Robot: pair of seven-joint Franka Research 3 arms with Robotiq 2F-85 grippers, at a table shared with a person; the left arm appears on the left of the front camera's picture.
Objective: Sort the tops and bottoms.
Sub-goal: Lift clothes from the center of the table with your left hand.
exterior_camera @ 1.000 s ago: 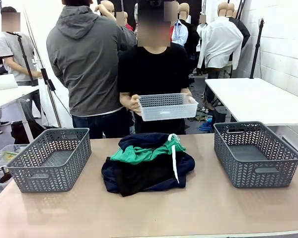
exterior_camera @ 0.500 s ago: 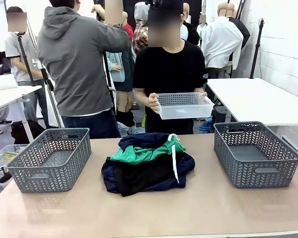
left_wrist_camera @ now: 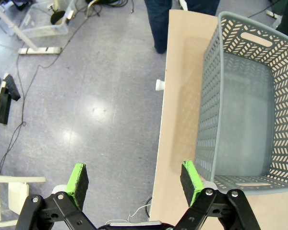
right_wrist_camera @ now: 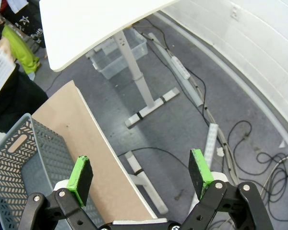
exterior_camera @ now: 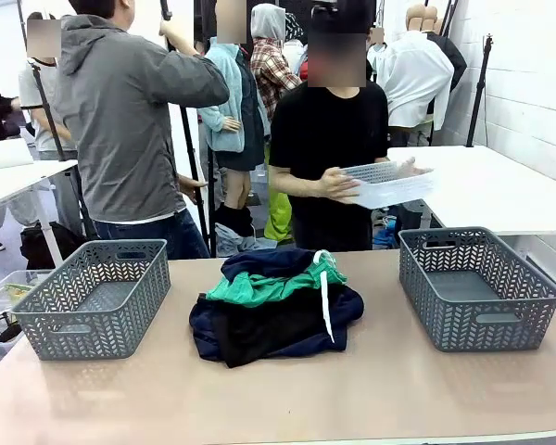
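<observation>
Topping pile (exterior_camera: 259, 336), bottoms (exterior_camera: 258, 289), well apart from table (exterior_camera: 389, 389) edges

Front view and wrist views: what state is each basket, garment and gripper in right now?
left grey basket: upright on the table, empty.
right grey basket: upright on the table, empty.
white basket: held tilted in the person's hands, off the table.
bottoms: crumpled on top of the dark clothes pile, drawstring loose.
dark clothes pile: heaped mid-table, unsorted.
left gripper: open, holding nothing.
right gripper: open, holding nothing.
</observation>
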